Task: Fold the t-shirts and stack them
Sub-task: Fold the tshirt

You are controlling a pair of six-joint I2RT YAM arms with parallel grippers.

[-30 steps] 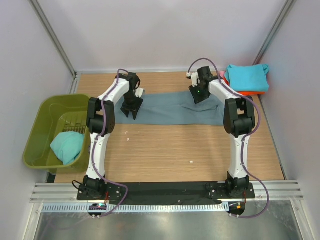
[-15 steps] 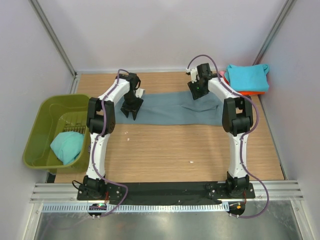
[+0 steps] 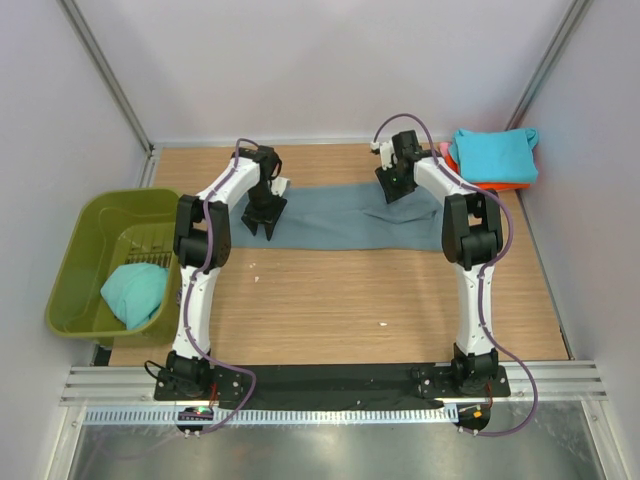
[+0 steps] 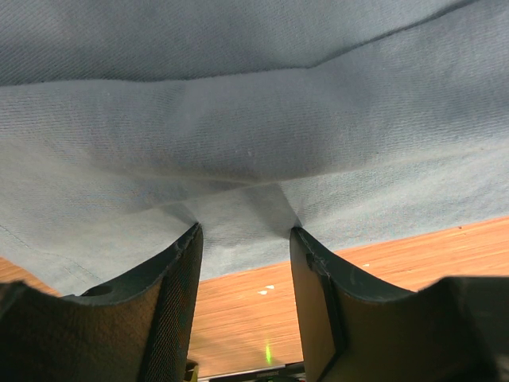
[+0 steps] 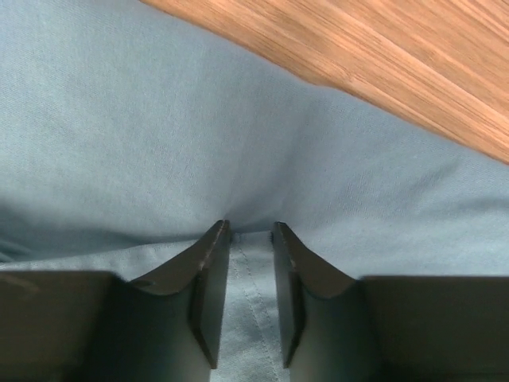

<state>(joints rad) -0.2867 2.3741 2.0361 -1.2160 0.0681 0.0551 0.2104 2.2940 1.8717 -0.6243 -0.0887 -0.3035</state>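
T-shirts, you can count five: one slate blue-grey tee (image 3: 340, 215), two turquoise, one orange, one pink. That slate blue-grey tee lies as a long folded strip across the far half of the table (image 3: 350, 300). Your left gripper (image 3: 266, 226) is at the strip's left end, fingers (image 4: 179, 278) apart over the cloth by the hem, the cloth lying flat between the tips. Your right gripper (image 3: 392, 190) is on the strip's far edge toward the right end, fingers (image 5: 208, 278) nearly together, nipping a seamed fold. In the far right corner you have one folded stack: the stacked turquoise tee (image 3: 495, 153) on top, the orange tee (image 3: 505, 185) under it, the pink tee (image 3: 443, 150) only a sliver at the stack's left edge. You'll see the bunched turquoise tee (image 3: 135, 293) in the single olive-green tub (image 3: 85, 260) beside the table's left edge.
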